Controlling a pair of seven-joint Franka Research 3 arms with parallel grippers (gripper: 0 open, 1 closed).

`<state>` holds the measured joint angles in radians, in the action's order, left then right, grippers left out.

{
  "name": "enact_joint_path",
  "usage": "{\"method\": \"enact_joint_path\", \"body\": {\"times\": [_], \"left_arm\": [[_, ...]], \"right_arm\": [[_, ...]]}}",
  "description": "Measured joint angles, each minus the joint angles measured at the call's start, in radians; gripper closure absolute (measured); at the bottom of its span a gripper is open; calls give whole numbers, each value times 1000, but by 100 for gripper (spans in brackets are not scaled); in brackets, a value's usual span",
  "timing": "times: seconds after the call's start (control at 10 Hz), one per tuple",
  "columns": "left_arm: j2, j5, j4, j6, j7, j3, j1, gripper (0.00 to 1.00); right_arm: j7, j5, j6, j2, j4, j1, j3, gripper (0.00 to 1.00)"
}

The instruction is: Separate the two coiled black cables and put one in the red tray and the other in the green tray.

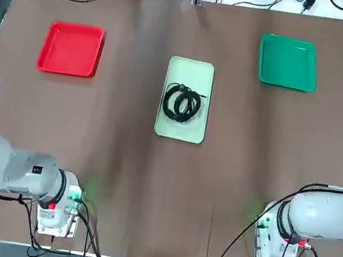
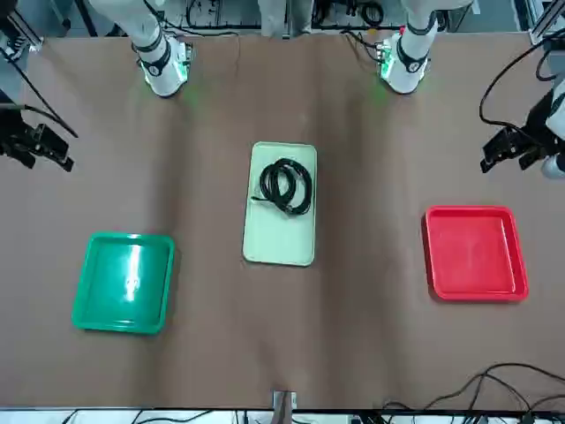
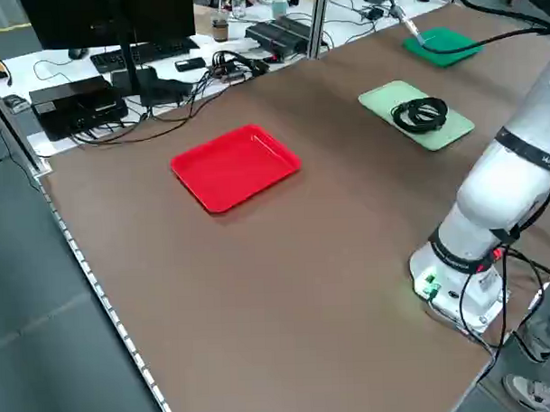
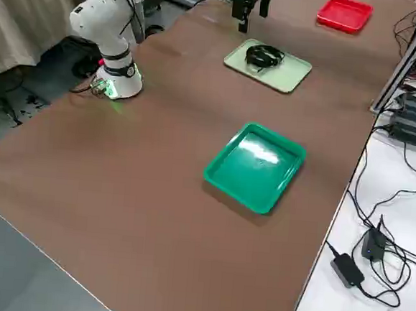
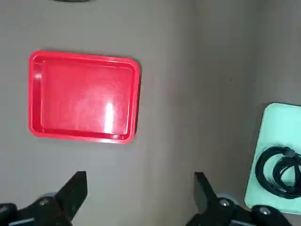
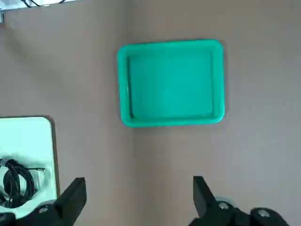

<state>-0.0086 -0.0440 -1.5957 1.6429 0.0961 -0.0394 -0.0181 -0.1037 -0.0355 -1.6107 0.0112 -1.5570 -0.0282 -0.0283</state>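
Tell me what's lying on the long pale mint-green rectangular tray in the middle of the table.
The two coiled black cables lie overlapped on the pale mint-green rectangular tray, toward its far half. The tray surface directly beneath the coils is covered; nothing else shows on it.

I am counting two coiled black cables (image 1: 182, 102), one pale green tray (image 1: 181, 127), one red tray (image 1: 71, 49), one green tray (image 1: 288, 62) and two arms.

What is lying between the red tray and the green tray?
In the top view, the pale green tray lies between the red tray and green tray, holding both coiled black cables.
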Motion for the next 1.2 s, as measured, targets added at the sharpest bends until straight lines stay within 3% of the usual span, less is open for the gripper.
{"method": "enact_joint_path", "body": {"times": [0.7, 0.9, 1.2], "left_arm": [[10, 0, 1, -10, -72, -12, 22, 0], [29, 0, -48, 9, -128, -92, 37, 3], [57, 0, -230, 198, -122, -275, 48, 1]], "right_arm": [[0, 0, 0, -4, -2, 0, 0, 0], [2, 0, 0, -22, -6, 0, 0, 0], [135, -1, 3, -79, -10, 1, -1, 0]]}}
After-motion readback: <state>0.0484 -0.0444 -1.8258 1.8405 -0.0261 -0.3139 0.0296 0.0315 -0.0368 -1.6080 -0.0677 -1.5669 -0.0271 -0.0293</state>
